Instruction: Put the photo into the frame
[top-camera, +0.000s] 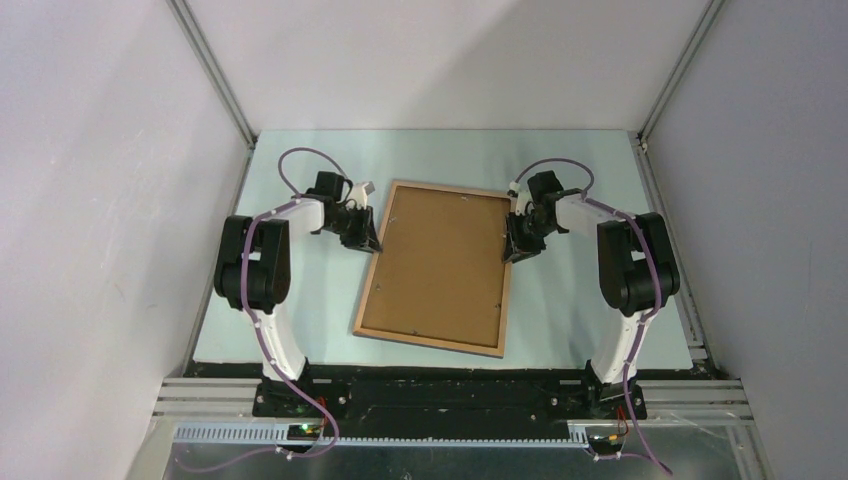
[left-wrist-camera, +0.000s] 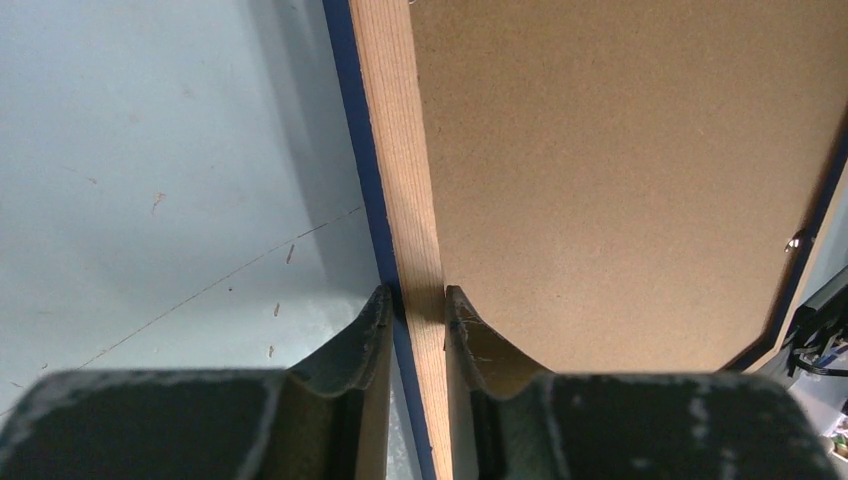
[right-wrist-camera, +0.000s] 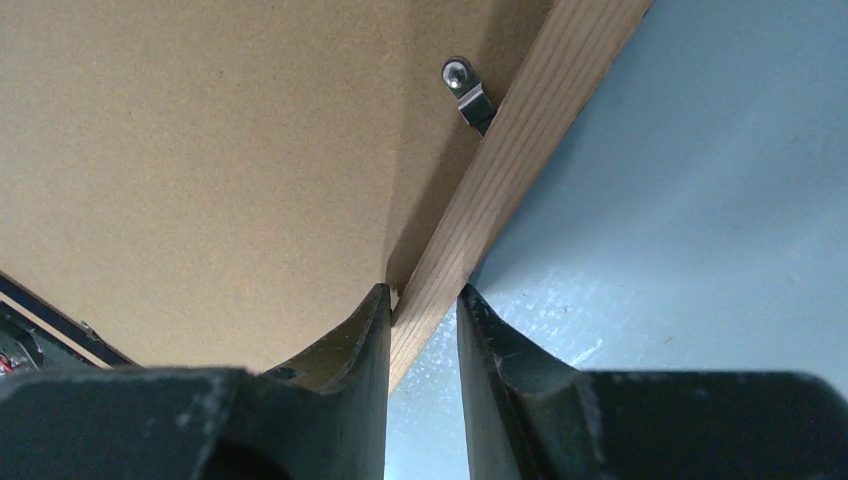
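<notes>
frame (top-camera: 430, 344): no text or label legible
backing board (top-camera: 440, 265): no print legible
table (top-camera: 310, 300): no writing legible

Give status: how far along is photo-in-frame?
Done: board sits in the frame, back up; photo not visible, so unconfirmed inside. In hand: left fingers and right fingers pinch opposite rails. Left: probably just letting go of the frame.

**Singles All Round, Bar Two Pairs**

One frame (left-wrist-camera: 405, 150) lies on one table (top-camera: 300, 330), with one brown backing board (top-camera: 440, 265) inside the frame. There are two grippers: the left gripper (left-wrist-camera: 418, 295) at its left rail, the right gripper (right-wrist-camera: 425, 292) at its right. Two metal clips show beside that right rail.
</notes>
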